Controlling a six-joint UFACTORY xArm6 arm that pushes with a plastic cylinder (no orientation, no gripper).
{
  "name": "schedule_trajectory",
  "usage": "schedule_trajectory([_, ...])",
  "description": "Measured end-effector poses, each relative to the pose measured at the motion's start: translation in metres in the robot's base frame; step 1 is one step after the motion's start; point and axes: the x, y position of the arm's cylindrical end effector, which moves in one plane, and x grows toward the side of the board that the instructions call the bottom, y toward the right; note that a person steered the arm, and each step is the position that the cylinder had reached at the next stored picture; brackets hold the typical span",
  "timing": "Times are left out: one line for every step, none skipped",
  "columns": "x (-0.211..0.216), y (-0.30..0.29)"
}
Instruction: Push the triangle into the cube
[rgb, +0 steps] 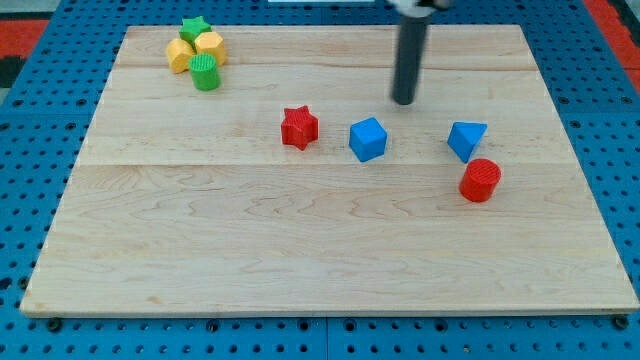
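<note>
The blue triangle (466, 138) lies on the wooden board right of centre. The blue cube (368, 138) sits about a hundred pixels to its left, apart from it. My tip (404, 102) is the lower end of the dark rod, standing above and between the two in the view, a little closer to the cube and touching neither. A red cylinder (480, 180) sits just below and to the right of the triangle, close to it or touching.
A red star (299, 128) lies left of the cube. At the board's top left is a tight cluster: a green star (193, 27), two yellow blocks (209, 45) (179, 56) and a green cylinder (205, 72). The board (300, 250) rests on a blue pegboard.
</note>
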Motion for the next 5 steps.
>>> schedule_trajectory([0.045, 0.091])
schedule_trajectory([0.073, 0.050])
schedule_trajectory([0.082, -0.004])
schedule_trajectory([0.082, -0.020])
schedule_trajectory([0.082, -0.127])
